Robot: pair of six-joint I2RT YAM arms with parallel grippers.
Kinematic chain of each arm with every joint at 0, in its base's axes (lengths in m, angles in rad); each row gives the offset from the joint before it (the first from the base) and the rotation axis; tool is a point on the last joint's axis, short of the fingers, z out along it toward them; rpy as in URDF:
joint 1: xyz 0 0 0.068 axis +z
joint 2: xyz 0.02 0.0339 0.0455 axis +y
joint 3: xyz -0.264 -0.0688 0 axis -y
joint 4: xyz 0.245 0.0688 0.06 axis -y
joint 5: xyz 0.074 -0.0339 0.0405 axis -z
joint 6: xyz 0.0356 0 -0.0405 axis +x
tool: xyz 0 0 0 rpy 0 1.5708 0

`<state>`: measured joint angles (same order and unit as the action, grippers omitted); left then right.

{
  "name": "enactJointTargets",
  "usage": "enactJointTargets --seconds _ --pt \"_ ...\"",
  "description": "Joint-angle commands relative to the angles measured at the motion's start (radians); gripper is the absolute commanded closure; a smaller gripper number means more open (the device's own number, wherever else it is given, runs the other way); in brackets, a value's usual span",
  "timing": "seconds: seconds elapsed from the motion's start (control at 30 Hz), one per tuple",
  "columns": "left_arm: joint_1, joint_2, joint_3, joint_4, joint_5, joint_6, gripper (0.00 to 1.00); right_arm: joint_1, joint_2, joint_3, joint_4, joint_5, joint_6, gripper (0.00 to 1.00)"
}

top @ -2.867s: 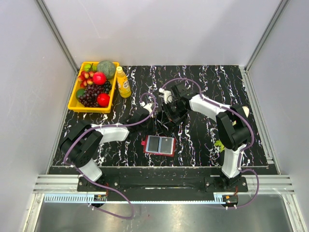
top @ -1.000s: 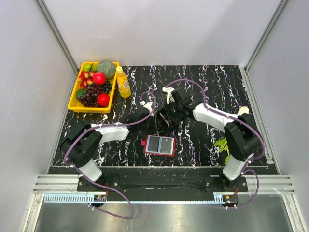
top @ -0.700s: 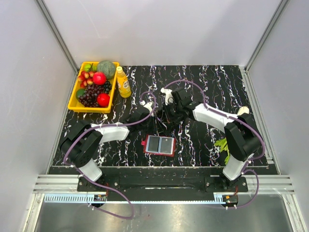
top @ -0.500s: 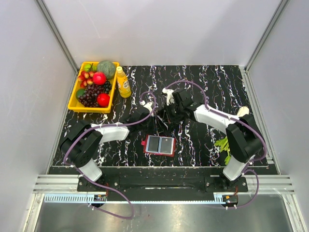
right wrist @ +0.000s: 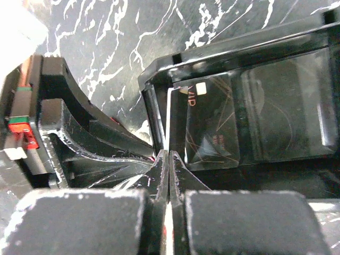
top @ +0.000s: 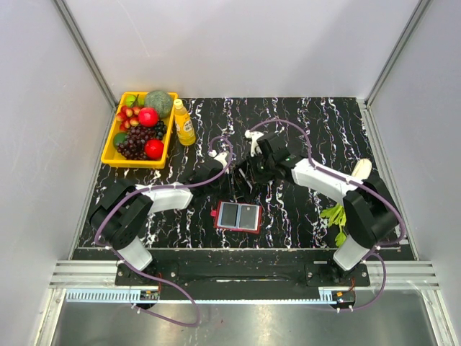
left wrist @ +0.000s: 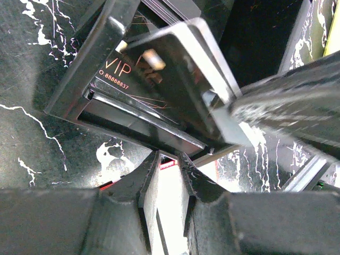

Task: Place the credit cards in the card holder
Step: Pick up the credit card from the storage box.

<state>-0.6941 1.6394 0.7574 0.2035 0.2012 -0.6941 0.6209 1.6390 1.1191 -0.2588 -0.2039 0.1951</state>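
Note:
The dark red card holder (top: 238,216) lies flat near the front, showing two pale grey-blue panels. Just behind it stands a black box-like tray (top: 245,186), with both grippers on it. In the wrist views the tray (left wrist: 79,79) (right wrist: 239,45) holds glossy dark credit cards, one marked VIP (left wrist: 159,85) (right wrist: 204,122). My right gripper (top: 250,174) (right wrist: 168,154) is shut on a thin card seen edge-on (right wrist: 169,114) at the tray's end. My left gripper (top: 227,176) (left wrist: 169,162) has a narrow gap between its jaws, tips at the tray's near wall. A red edge of the holder (left wrist: 167,164) shows through the gap.
A yellow basket (top: 109,151) of fruit sits at the back left, with a yellow bottle (top: 184,122) beside it. A green leafy item (top: 333,215) and a pale object (top: 360,168) lie by the right arm. Grey walls enclose the black marbled table (top: 302,122).
The right arm's elbow has swung right and toward the front, while its gripper stays at the tray. The left arm, tray and card holder have not moved.

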Motion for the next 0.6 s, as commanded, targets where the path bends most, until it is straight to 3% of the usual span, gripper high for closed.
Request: enactJointTargets --seconds 0.0,0.13,0.57 --pt "0.004 -0.026 0.020 0.047 -0.016 -0.008 0.76 0.051 0.048 0.038 -0.023 0.000 -0.028 1.00" --pt "0.004 -0.026 0.026 0.045 -0.023 -0.012 0.76 0.051 0.038 0.012 0.032 -0.130 0.013 1.00" --pt "0.005 -0.033 0.022 0.045 -0.013 -0.008 0.76 0.042 0.041 0.018 0.063 -0.154 0.099 1.00"
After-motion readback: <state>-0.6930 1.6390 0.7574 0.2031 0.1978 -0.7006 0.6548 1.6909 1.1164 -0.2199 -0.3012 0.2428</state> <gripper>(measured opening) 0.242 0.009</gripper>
